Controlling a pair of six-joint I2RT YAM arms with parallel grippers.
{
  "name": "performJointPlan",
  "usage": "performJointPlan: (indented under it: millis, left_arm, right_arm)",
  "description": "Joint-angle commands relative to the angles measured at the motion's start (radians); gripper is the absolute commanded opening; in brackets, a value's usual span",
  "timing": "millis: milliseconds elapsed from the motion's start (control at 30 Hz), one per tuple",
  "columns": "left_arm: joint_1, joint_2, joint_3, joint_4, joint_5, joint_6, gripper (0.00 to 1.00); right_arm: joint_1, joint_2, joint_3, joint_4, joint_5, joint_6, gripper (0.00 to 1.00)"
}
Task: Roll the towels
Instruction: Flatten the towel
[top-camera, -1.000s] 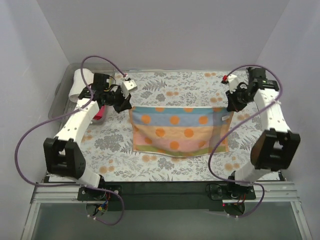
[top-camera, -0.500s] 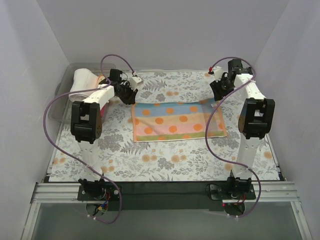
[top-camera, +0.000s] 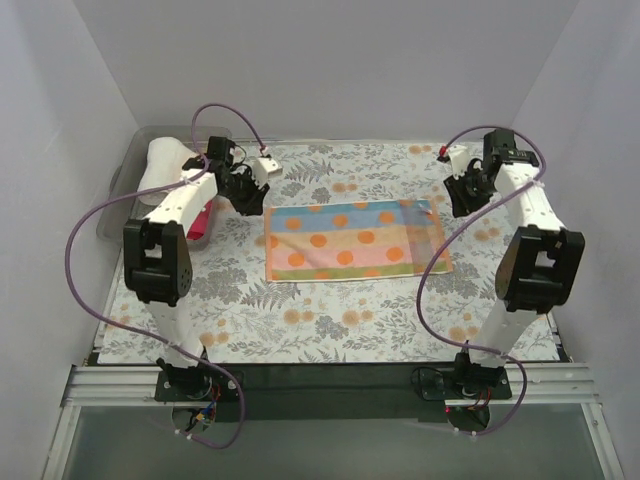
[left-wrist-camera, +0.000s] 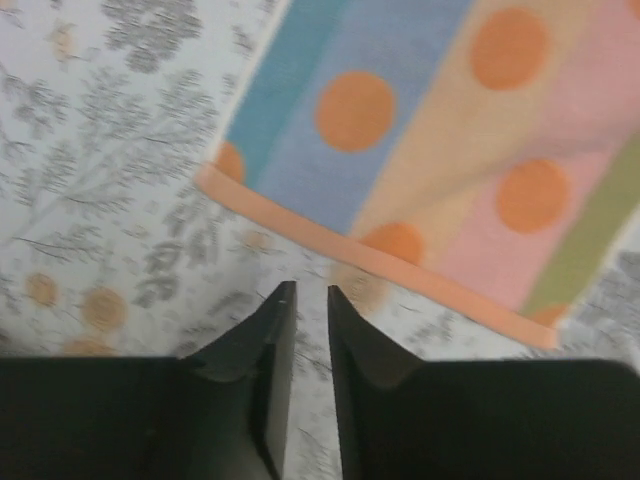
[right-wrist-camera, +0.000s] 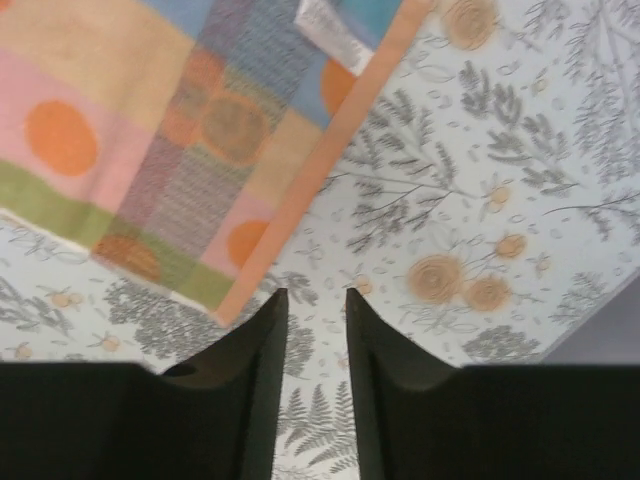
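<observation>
Striped towel (top-camera: 355, 242) w/ orange dots, flat at ctr of table on floral cover (top-camera: 300, 320), long side running L to R. Bands far to near: blue, sand, pink, green. Orange hem at both short ends. Far-R corner flat, white label (right-wrist-camera: 330, 28) showing there.

L gripper (top-camera: 246, 192) just off towel's far-L corner, not touching it. In L wrist cam: fingers (left-wrist-camera: 270, 340) only a narrow slit apart, nothing between, tips aimed at bare cover just outside L hem.

R gripper (top-camera: 466, 195) just beyond far-R corner, likewise clear of towel. In R wrist cam: fingers (right-wrist-camera: 265, 350) a little apart, gap somewhat wider than on L side, nothing pinched. Tips over cover beside R hem.

Far L: clear bin (top-camera: 118, 195) at table edge, w/ white roll (top-camera: 163, 165) in its far end. Magenta-red towel (top-camera: 200, 222) by bin's R wall, partly hidden by L arm (top-camera: 180, 200). Whether in or out of bin, can't tell; rolled or flat, can't tell either.
</observation>
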Motion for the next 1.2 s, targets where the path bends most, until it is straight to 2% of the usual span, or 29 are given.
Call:
performJointPlan:
  millis: [0,67,167,400,767,967,1167]
  left_arm:
    - [-0.043,-0.186,-0.122,-0.148,0.071,0.143,0.14]
    - [-0.07,-0.218,-0.217,-0.17,0.059,0.154,0.06]
    - [-0.109,-0.288,-0.335,-0.141,0.036,0.128,0.03]
    - [-0.235,-0.333,-0.513,-0.047,-0.047,0.038,0.0]
    - [-0.255,-0.263,-0.518,0.069,-0.125,-0.041,0.0]
    - [-0.257,-0.192,-0.524,0.074,-0.179,-0.051,0.0]
    - [-0.235,-0.218,-0.592,0.063,-0.231,-0.016,0.0]
  right_arm:
    - [0.017,-0.123,-0.183,-0.116,-0.056,-0.061,0.29]
    - [0.028,-0.162,-0.243,-0.129,-0.047,-0.061,0.2]
    - [0.048,-0.191,-0.343,-0.122,-0.033,-0.043,0.14]
    - [0.072,-0.177,-0.446,0.001,0.022,0.054,0.09]
    - [0.112,-0.119,-0.504,0.105,0.082,0.131,0.04]
    - [0.112,-0.087,-0.527,0.134,0.163,0.171,0.02]
    - [0.114,-0.096,-0.614,0.189,0.302,0.165,0.01]
